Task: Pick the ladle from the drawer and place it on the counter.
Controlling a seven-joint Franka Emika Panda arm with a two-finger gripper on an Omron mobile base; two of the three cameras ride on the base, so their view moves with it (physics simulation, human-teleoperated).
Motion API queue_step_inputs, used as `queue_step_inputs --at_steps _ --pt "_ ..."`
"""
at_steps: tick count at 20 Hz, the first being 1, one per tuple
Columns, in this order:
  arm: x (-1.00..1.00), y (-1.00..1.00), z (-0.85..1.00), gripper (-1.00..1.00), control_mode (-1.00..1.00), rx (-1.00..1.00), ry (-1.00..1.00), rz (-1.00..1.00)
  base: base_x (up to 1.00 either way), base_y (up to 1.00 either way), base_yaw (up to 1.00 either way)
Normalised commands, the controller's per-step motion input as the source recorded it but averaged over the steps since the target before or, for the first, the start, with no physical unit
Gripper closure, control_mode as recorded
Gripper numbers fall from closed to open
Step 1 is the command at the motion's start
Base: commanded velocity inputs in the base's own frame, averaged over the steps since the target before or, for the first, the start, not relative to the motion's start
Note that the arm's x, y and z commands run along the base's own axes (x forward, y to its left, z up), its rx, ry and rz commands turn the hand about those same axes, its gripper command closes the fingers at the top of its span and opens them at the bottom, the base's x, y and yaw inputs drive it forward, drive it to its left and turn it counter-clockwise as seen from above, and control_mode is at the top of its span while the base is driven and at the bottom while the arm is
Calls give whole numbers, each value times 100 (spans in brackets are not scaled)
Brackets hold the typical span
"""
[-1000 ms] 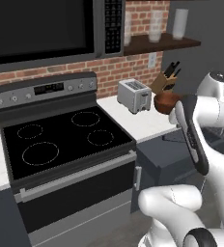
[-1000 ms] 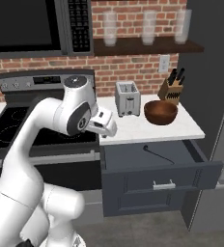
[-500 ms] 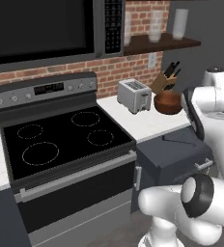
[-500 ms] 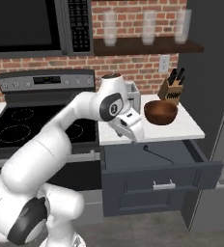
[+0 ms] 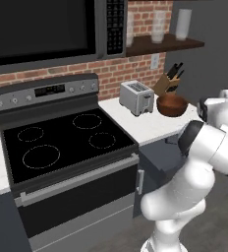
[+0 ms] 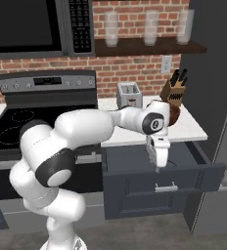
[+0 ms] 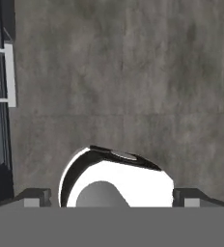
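Two dark finger tips of the gripper [image 7: 112,198] stand wide apart with nothing between them — the hand is open and holds nothing. From the hand's own camera it looks down at the grey floor [image 7: 123,72], with the drawer's front and its pale handle [image 7: 5,75] along the left edge. From the right base camera the hand [image 6: 159,155] hangs over the open drawer [image 6: 162,178], pointing down near its front wall. The ladle is not clear in any picture now; the arm covers much of the drawer's inside, so I cannot tell just where it lies. Above the drawer is the white counter [image 6: 191,129], with a brown bowl [image 5: 172,105], a toaster [image 5: 136,97] and a knife block [image 5: 168,83] on it, and the black stove [image 5: 62,142] sits beside it. I think the robot is on the reaching step, and the ladle is not picked up yet. Next the hand likely needs to move back over the drawer's inside, find the thin handle, go down and close on it.
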Motion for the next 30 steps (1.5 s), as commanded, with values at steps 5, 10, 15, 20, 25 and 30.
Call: queue_step_inputs --at_steps 5,10,15,20,25,30 --pt "38 -20 -33 -100 -100 11 0 -9 0 0 0" --pt "29 0 -21 -100 -100 6 -2 0 0 0 0" --pt "19 1 -54 -100 -100 1 -11 0 0 0 0" --pt "31 0 -30 -100 -100 7 -20 0 0 0 0" --pt "38 0 -38 -100 -100 2 -15 5 0 0 0" --pt "36 0 -47 -100 -100 -1 -5 10 0 0 0"
